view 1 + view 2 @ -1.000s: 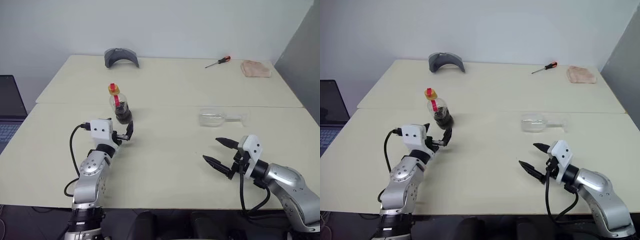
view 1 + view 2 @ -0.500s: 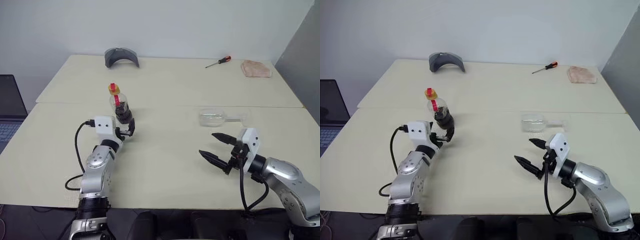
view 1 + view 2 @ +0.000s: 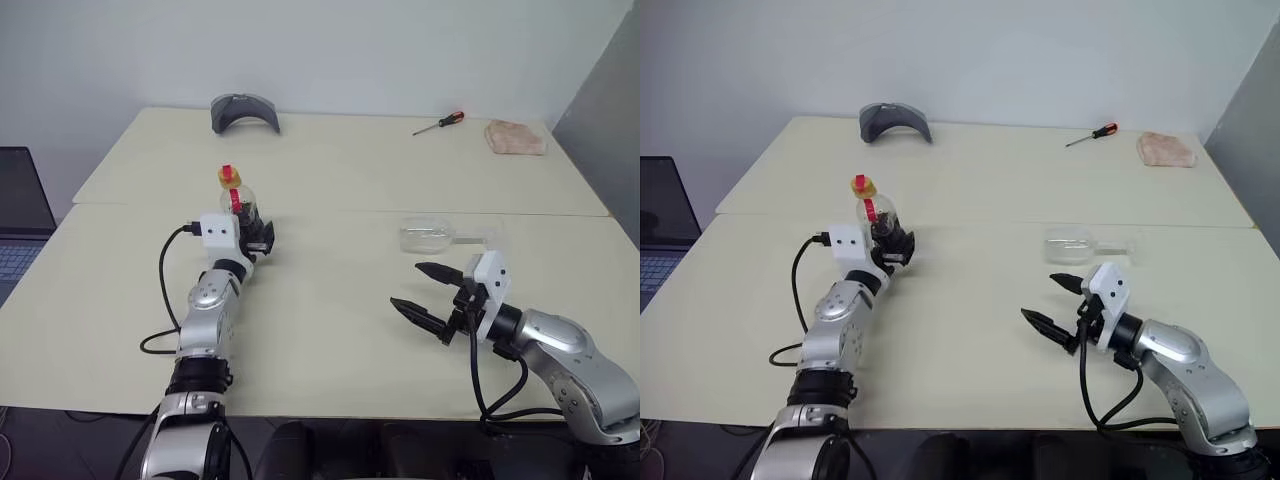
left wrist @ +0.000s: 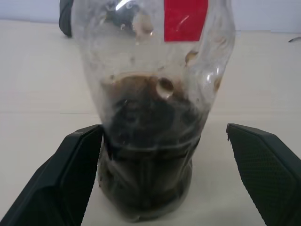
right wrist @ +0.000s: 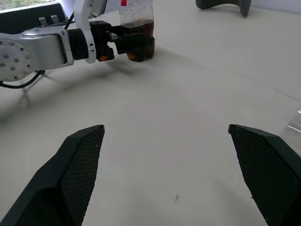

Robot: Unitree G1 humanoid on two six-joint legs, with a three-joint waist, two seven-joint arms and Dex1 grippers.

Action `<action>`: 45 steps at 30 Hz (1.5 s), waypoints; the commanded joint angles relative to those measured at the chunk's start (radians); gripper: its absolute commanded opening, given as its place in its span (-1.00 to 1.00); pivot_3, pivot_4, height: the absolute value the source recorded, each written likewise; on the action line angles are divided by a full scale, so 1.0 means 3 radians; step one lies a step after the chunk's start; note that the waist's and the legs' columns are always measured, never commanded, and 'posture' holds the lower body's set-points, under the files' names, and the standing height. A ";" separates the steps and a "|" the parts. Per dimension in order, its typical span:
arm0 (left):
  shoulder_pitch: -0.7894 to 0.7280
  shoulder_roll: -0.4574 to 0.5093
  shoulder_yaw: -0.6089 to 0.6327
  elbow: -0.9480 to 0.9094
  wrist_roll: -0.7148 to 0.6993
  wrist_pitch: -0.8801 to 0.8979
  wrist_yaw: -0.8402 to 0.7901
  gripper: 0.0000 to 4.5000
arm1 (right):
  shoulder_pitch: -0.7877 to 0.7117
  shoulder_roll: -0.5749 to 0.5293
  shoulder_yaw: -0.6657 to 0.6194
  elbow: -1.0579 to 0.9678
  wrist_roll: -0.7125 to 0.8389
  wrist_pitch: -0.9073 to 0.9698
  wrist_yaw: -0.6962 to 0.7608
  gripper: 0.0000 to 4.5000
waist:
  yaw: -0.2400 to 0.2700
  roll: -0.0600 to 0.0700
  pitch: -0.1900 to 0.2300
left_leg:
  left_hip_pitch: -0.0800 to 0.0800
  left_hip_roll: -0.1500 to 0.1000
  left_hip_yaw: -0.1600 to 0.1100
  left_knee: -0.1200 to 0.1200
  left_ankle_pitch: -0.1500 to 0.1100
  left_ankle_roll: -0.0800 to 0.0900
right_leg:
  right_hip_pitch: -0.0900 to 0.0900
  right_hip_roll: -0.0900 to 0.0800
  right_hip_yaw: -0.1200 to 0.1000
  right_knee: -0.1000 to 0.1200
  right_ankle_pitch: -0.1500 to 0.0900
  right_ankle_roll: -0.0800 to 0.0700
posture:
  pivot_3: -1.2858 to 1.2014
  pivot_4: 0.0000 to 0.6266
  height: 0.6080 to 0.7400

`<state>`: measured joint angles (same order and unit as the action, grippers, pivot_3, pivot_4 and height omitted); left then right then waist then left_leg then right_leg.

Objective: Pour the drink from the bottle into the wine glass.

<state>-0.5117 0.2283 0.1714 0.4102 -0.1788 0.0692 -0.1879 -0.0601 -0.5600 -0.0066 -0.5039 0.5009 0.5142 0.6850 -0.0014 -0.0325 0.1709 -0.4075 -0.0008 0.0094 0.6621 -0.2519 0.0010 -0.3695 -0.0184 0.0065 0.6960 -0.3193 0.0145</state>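
Pale tabletop (image 3: 330, 330) lies bare at centre frame. Left gripper (image 4: 155, 174), fingers spread, brackets the upright bottle (image 3: 236, 208) left of centre. Right gripper (image 3: 425, 295) gapes empty at lower right, the wine glass (image 3: 430, 236) lying on its side just above.

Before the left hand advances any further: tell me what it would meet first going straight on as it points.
The bottle. It stands upright between the open fingers of the left hand, so almost any advance should touch its lower body.

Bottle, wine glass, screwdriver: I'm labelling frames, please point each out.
bottle (image 4: 150, 141), left wrist view, dark lower body.
wine glass (image 3: 424, 237), left eye view, bowl, lying sideways.
screwdriver (image 3: 451, 119), left eye view, red handle.
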 commanded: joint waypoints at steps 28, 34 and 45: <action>-0.0006 0.0059 -0.0570 -0.0746 -0.0257 0.0206 -0.1272 -0.29 | 0.0087 -0.0078 -0.0270 -0.0399 -0.0032 0.0028 -0.0278 1.00 | 0.0006 0.0000 0.0001 | -0.0027 -0.0006 -0.0016 0.0002 0.0009 -0.0015 | -0.0015 -0.0007 -0.0015 -0.0010 0.0000 -0.0001 | 0.03 -0.52 1.00; 0.0161 0.0104 -0.1074 -0.1250 -0.0434 0.0664 -0.1956 -0.32 | 0.0315 -0.0163 -0.0406 -0.0843 0.0072 0.0106 -0.0332 1.00 | 0.0000 0.0001 0.0000 | -0.0026 -0.0006 -0.0022 0.0002 0.0006 -0.0010 | -0.0012 -0.0006 -0.0020 -0.0006 0.0000 -0.0001 | 0.03 -0.52 1.00; 0.0157 0.0259 -0.1624 -0.1269 -0.0309 0.0634 -0.2747 -0.37 | -0.0166 -0.0291 -0.0684 -0.1037 0.1175 0.0936 -0.0725 1.00 | -0.0006 0.0003 0.0001 | -0.0024 -0.0008 -0.0030 0.0004 0.0014 0.0002 | -0.0011 -0.0004 -0.0027 0.0002 0.0005 -0.0008 | 0.03 -0.52 1.00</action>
<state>-0.4466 0.3104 -0.3039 0.0679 -0.2656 0.2917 -0.9783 -0.0981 -0.6510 -0.1856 -0.7838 0.8035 0.7699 0.5040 -0.0030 -0.0316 0.1711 -0.4148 -0.0034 0.0001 0.6632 -0.2475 0.0018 -0.3726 -0.0198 -0.0019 0.6964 -0.3179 0.0119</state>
